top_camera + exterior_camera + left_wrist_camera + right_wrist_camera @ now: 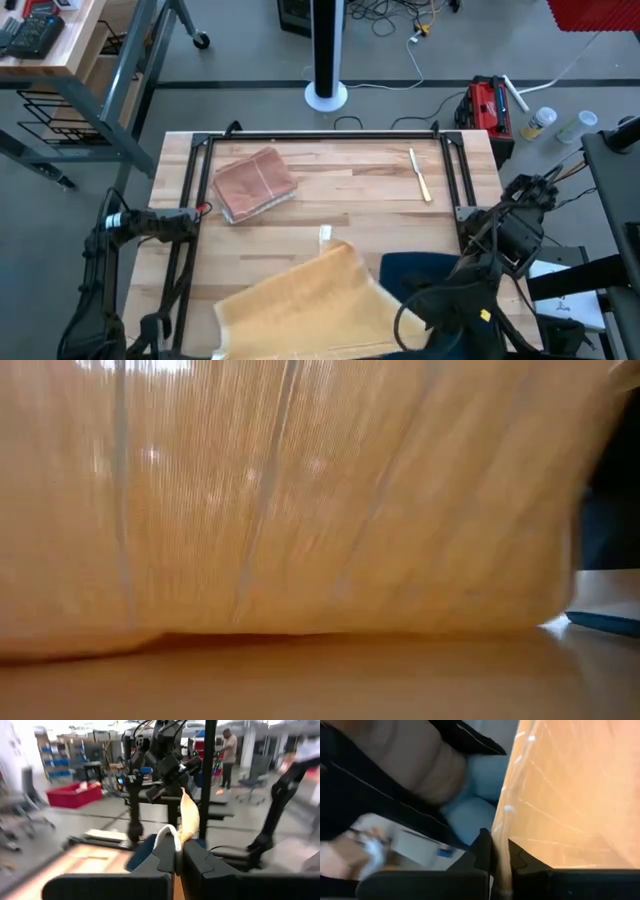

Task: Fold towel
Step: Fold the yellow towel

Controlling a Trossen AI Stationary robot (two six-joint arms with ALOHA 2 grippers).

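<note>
The left gripper (177,851) is shut tight on a thin edge of the yellow towel (189,817). In the left wrist view the cloth pokes up out of the two dark fingers (202,865) near the bottom middle of the frame, and a white hem curls over them. The right gripper (499,851) is also clamped on the towel (570,795). In the right wrist view its two fingers (481,851) pinch the cloth edge at the bottom middle, and the towel fills the right half of that frame.

In the high view the towel (300,305) hangs at the bottom middle of the frame, over the wooden table (360,195). It runs from the lower left up to a corner near the middle. The right arm (470,285) sits over the lower right part of the frame, just beside the towel. A dark blue cloth (415,268) lies under that arm. The left arm (150,225) shows at the left edge of the table.

In the low view the towel (300,500) hangs like a curtain and fills almost the whole frame, with the table (330,680) below it.

A folded pink cloth (254,184) rests in the upper left part of the table, well apart from the towel. A small pale stick (419,174) lies near the upper right of the table
</note>
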